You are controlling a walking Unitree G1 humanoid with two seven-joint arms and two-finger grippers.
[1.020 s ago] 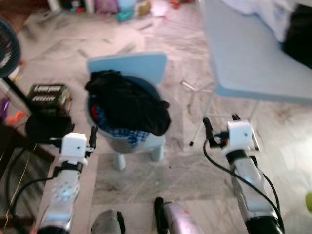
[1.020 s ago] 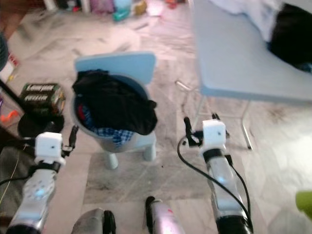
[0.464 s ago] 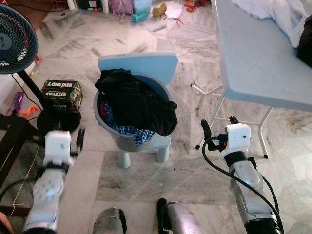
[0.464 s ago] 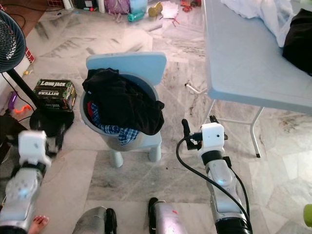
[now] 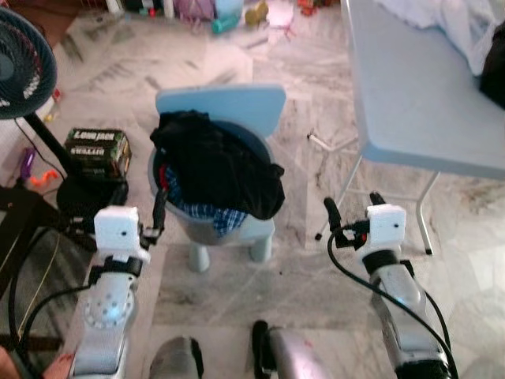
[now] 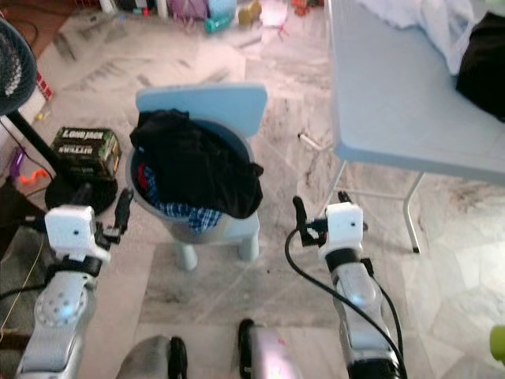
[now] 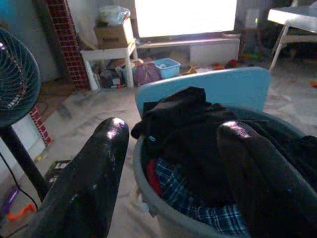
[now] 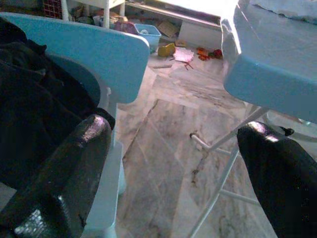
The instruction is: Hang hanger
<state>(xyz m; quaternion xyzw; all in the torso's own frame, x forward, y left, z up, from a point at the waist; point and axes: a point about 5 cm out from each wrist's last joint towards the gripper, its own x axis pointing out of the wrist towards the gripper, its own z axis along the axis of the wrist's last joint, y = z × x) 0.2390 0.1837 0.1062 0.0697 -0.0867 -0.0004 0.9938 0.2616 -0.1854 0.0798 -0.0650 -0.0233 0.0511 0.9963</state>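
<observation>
Seeing both arms raised w/ fingers spread wide, empty: left gripper (image 7: 168,163) near the laundry basket (image 5: 183,223) of dark clothes (image 5: 213,170) on a blue chair (image 5: 225,106); right gripper (image 8: 171,163) beside the folding surface (image 5: 418,95).

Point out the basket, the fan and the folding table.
basket (image 5: 207,229): left eye view, on its grey front wall below the clothes.
fan (image 5: 28,71): left eye view, on the round grille.
folding table (image 6: 394,95): right eye view, on the bare blue top.
</observation>
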